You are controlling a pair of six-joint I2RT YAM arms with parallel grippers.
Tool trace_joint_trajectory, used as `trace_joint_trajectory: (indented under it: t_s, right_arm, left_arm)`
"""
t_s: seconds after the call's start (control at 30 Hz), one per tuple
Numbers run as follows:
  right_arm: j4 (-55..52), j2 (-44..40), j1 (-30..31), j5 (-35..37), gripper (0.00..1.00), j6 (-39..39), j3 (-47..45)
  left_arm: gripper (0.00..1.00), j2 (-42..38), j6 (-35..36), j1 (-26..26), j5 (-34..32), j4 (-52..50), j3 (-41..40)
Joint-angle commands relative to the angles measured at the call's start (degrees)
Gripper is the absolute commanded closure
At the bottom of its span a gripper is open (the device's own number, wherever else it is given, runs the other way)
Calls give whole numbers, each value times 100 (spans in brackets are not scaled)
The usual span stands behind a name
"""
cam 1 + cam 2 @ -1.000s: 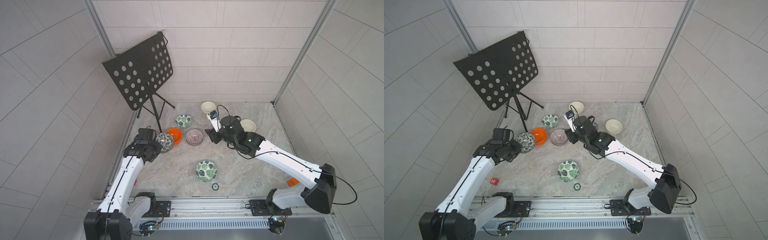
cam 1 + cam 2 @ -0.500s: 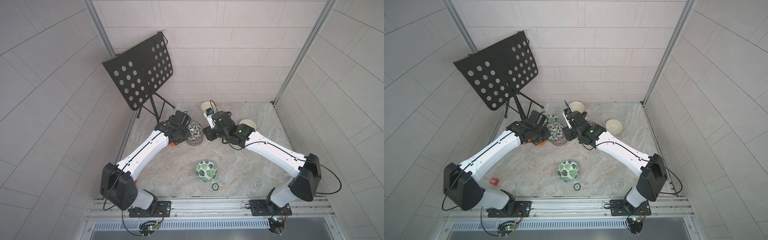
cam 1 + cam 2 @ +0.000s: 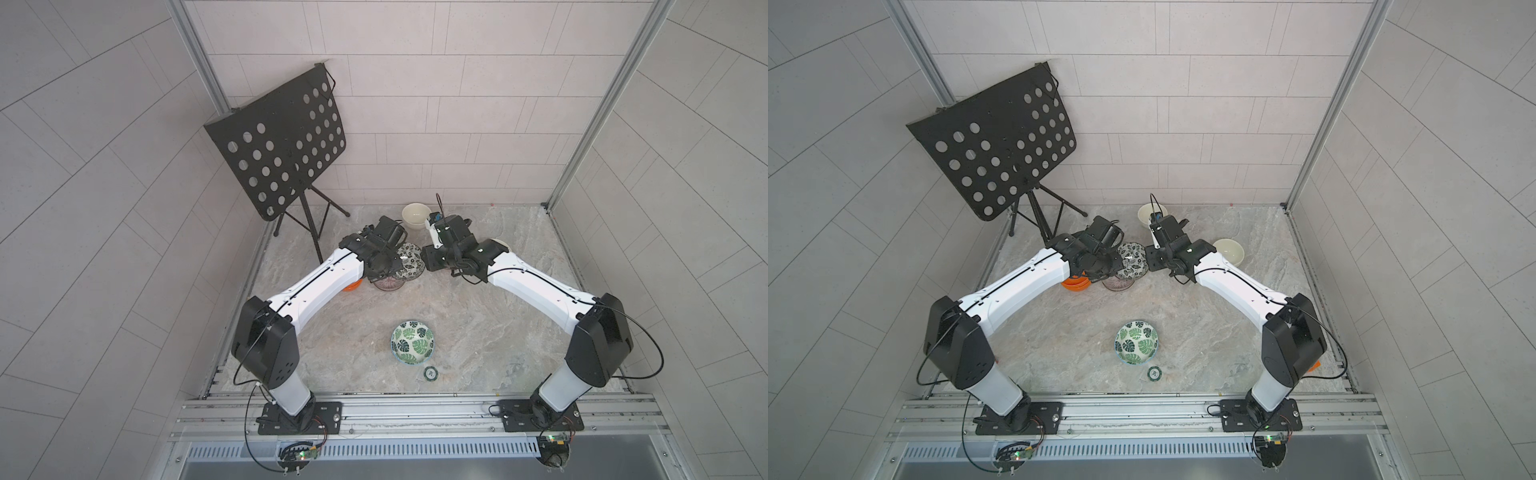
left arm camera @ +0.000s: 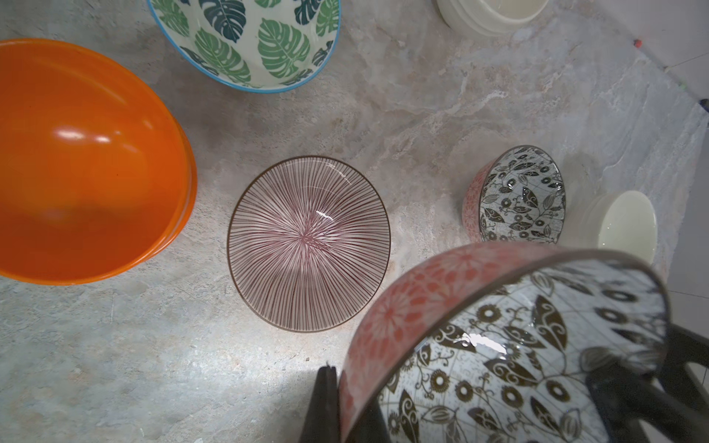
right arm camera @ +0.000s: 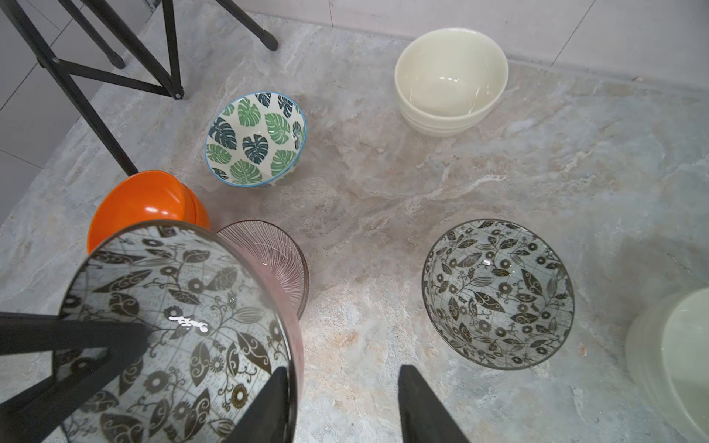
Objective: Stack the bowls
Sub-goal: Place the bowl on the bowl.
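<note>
The left tool (image 4: 345, 410) clamped the black-and-white bowl (image 5: 199, 291), whose far rim lay between the parted jaws of the right tool (image 5: 343, 383).

A robot test cell is indicated by tiled walls (image 3: 457, 104), aluminium corner posts (image 3: 199, 54) and a slotted base rail (image 3: 415, 409) (both arm bases (image 3: 297, 417) are bolted there).

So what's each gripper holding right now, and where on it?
Left gripper pinches a black-and-white bowl by its rim. Right gripper holds nothing: its jaws stand open at the same bowl's rim.
</note>
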Motion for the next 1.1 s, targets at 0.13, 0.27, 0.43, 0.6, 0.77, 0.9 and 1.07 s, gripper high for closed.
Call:
trace_joint_trajectory:
  t_s: [0.13,0.27,0.43,0.6,0.77,0.9,1.07]
  right_arm:
    - [154,253,-132,-208,68,22,43]
    - [152,362,-247,-406,87,53,15]
    - [233,402,-424,-718,100,96,-88]
    - [393,284,-644,-997,100,232,-238]
    - [545,227,-1031,-1442,100,472,-324]
    - [544,229,-1363,-1524,100,525,-312]
    - [465,240,-1986,-1636,100,610,-303]
  left_arm:
    - [100,446,170,-98,229,177,470]
    - [100,607,189,-102,240,231,592]
    - [100,821,277,-98,273,258,802]
    - [76,954,302,-102,337,319,949]
    - [17,1071,441,-84,219,232,1278]
    - [9,996,497,-59,172,167,1527]
    - [0,779,790,11,-277,104,1453]
